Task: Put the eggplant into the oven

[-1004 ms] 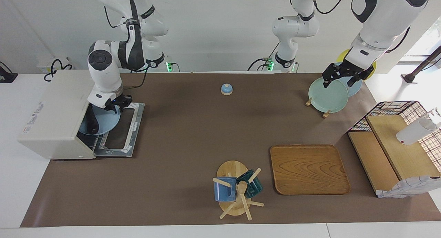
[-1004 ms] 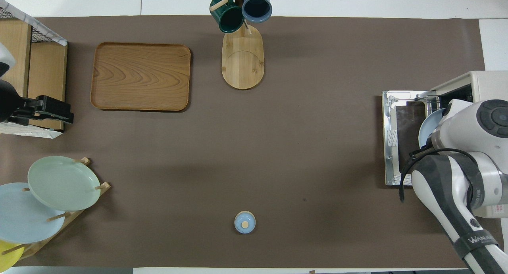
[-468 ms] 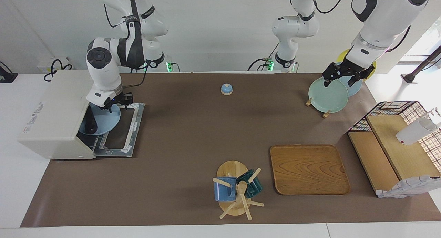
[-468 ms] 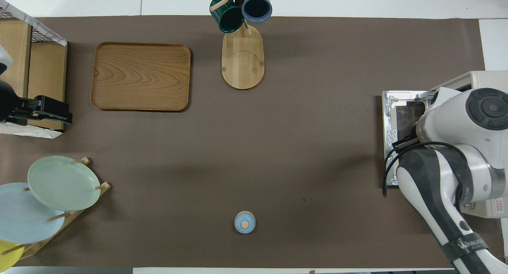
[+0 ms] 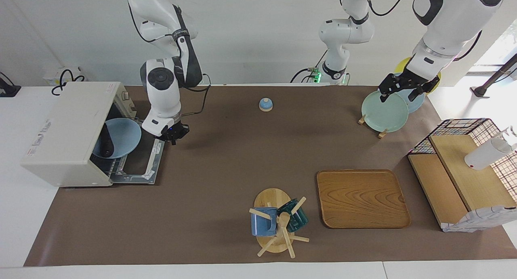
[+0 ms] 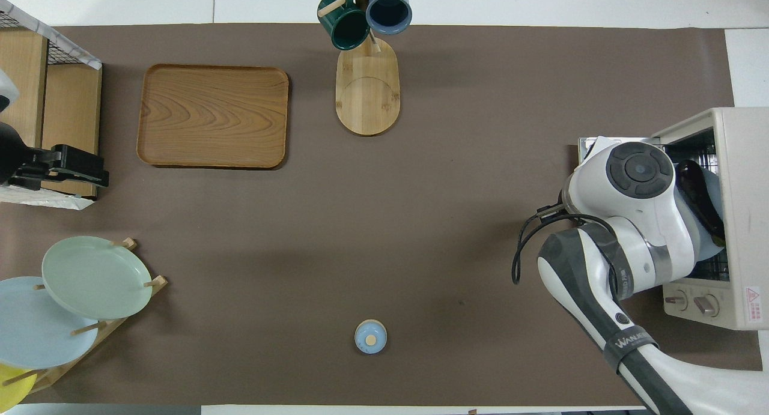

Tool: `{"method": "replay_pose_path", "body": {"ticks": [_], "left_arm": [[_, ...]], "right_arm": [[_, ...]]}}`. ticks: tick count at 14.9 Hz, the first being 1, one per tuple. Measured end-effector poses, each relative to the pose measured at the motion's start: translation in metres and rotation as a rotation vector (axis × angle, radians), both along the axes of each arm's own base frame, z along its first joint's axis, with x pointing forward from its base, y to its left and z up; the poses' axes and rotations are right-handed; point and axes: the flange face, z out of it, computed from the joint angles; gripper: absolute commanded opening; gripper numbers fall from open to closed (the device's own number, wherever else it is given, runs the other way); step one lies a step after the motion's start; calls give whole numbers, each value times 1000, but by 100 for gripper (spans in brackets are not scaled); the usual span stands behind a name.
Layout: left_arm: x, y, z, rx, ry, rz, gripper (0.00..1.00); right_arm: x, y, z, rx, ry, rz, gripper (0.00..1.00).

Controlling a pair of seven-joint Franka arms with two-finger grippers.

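the eggplant [image 5: 106, 141] is a slim, glossy purple-black length, slightly curved, lying on a pale blue plate [image 5: 123, 137] inside the oven [image 5: 68, 129], a boxy cream-white toaster oven at the right arm's end of the table. its drop-down door [image 5: 141, 160] lies open and flat on the brown mat.

the facing view looks straight into the oven mouth, so plate and eggplant show nearly whole, and it shows the right gripper [image 5: 173, 137] clear of the oven, over the door's edge nearest the robots, fingertips together and holding nothing. in the overhead view the right arm's white wrist covers the door and most of the plate (the gripper itself is hidden under it), though the eggplant [image 6: 700, 202] shows as a dark curve in the opening, and both views show the oven's side knobs [image 6: 691, 301].

the left gripper [image 5: 406, 89] waits beside the plate rack [image 5: 381, 131] at the left arm's end, its fingers spread wide and empty, near a green plate [image 5: 384, 111].

elsewhere on the mat: a small blue bell [image 5: 265, 104] near the robots, a wooden tray [image 5: 362, 198], a mug tree [image 5: 278, 224] with a blue and a dark green mug, and a wire-sided wooden shelf [image 5: 464, 178]. none of these lies in front of the oven.
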Motion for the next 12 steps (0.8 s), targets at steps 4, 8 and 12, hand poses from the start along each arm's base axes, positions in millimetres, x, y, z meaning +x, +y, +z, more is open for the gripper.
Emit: {"method": "replay_pose_path", "body": {"ticks": [4, 8, 12], "left_arm": [[0, 0, 0, 0, 0, 0, 100], [0, 0, 0, 0, 0, 1, 100], [0, 0, 0, 0, 0, 1, 100]], "right_arm": [[1, -9, -22, -3, 26, -19, 0], [-4, -20, -32, -1, 34, -35, 0], [-7, -20, -36, -2, 41, -36, 0]]}}
